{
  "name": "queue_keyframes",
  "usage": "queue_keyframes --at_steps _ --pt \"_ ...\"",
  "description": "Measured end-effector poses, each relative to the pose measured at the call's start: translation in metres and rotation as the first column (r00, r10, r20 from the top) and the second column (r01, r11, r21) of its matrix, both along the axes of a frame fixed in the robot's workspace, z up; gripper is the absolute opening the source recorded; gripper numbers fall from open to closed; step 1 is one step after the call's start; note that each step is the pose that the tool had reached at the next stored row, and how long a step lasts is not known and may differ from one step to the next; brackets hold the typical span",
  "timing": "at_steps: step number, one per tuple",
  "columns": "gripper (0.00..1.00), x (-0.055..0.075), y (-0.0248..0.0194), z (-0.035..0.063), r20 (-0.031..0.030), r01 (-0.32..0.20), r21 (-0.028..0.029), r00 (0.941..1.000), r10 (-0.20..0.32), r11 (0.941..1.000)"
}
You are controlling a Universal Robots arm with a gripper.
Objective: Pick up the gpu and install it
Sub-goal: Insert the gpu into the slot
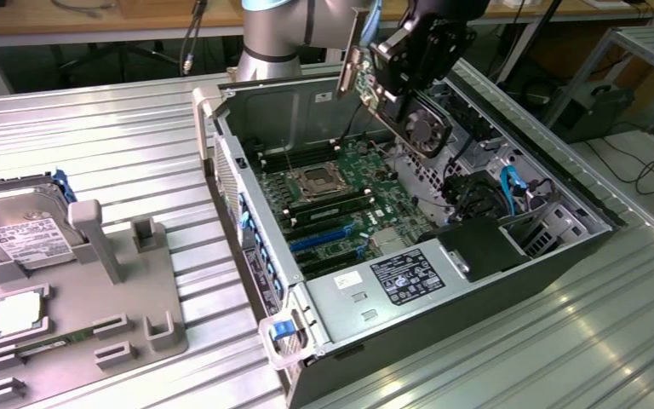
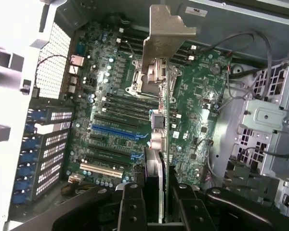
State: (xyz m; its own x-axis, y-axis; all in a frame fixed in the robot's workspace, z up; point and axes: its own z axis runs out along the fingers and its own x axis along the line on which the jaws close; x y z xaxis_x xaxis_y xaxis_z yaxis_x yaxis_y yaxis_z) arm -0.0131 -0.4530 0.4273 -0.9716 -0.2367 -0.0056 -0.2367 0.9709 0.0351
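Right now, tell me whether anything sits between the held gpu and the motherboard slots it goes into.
Nothing visible does. The gripper holds the gpu over the open case, and the blue slots on the motherboard lie bare below it. The blue cables sit off to the exterior view's right.

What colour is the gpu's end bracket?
Silvery bare metal; the bracket on the gpu shows best in the wrist view.

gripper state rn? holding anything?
Gripper: closed on the gpu, which hangs above the motherboard.
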Motion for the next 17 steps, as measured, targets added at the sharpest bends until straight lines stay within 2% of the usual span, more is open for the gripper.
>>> queue_keyframes --at_steps 5,8,17 --pt "0.27 -0.0004 0.0 0.0 0.0 -0.075 0.0 0.9972 0.075 0.9972" --pt "0.27 -0.0004 0.0 0.0 0.0 -0.124 0.0 0.9923 0.124 0.9923" --pt "0.27 -0.0004 0.0 0.0 0.0 -0.199 0.0 0.9801 0.199 0.9801"
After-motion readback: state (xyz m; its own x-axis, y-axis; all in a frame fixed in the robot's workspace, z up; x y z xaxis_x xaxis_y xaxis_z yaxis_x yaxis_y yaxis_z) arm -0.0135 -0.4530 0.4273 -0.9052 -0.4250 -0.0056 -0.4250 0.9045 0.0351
